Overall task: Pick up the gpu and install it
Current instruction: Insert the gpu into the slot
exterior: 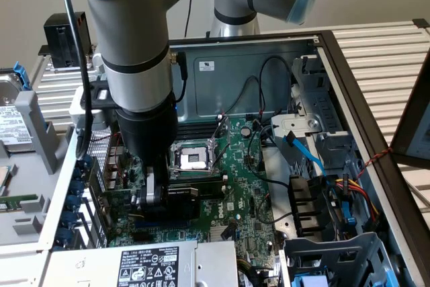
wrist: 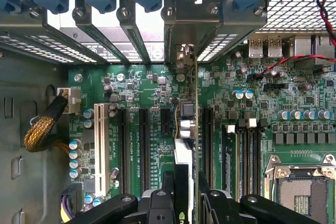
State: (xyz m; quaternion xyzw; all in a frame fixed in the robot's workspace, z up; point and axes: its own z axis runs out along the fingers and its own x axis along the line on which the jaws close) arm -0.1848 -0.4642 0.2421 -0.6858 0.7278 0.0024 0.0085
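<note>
My gripper (exterior: 156,196) sits low inside the open case (exterior: 349,85), above the motherboard (exterior: 248,186). The gpu (wrist: 185,129) stands on edge between my fingers (wrist: 157,203), in line with the expansion slots (wrist: 144,145). In the exterior view, the CPU socket (exterior: 191,159) lies just at 2 o'clock from my gripper. The power supply (exterior: 151,263) lies at 6 o'clock. The drive cage (exterior: 336,260) sits at 4 o'clock. A hard drive (exterior: 13,115) lies outside the case at 10 o'clock.

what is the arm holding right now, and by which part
The gripper holds the gpu, a thin green expansion card seen edge-on above the green motherboard, jaws clamped on its upper edge at the black cooler shroud.
</note>
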